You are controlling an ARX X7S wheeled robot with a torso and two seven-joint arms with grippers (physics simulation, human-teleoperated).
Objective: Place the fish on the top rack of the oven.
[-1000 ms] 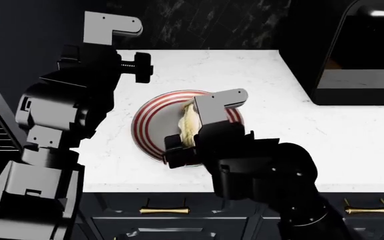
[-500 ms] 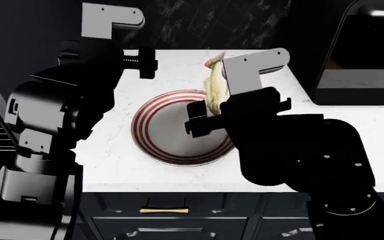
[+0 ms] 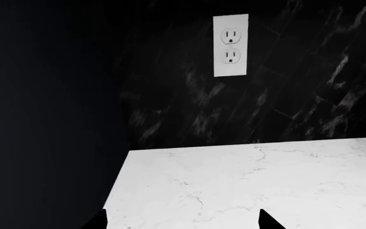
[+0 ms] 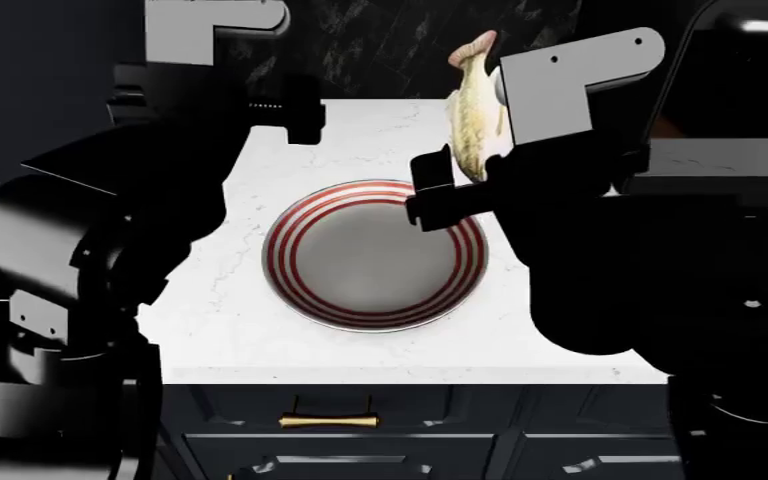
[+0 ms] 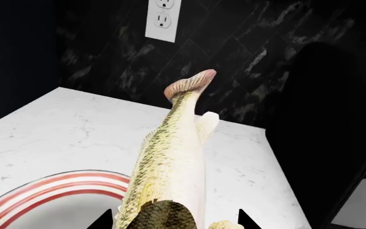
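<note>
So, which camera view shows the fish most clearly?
The right wrist view: the fish fills the middle, scales and tail plain, between the right gripper's fingers. The head view shows it smaller, partly hidden by that gripper. The left wrist view shows none of it.

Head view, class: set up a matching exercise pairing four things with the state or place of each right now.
Things:
1. fish
2. plate
3. right gripper
4. left gripper

States:
A. holds nothing, above the counter's left end
B. lifted, tail pointing up
C. bare, on the white counter
D. shut on the fish

Pairs: 1-B, 2-C, 3-D, 4-A
</note>
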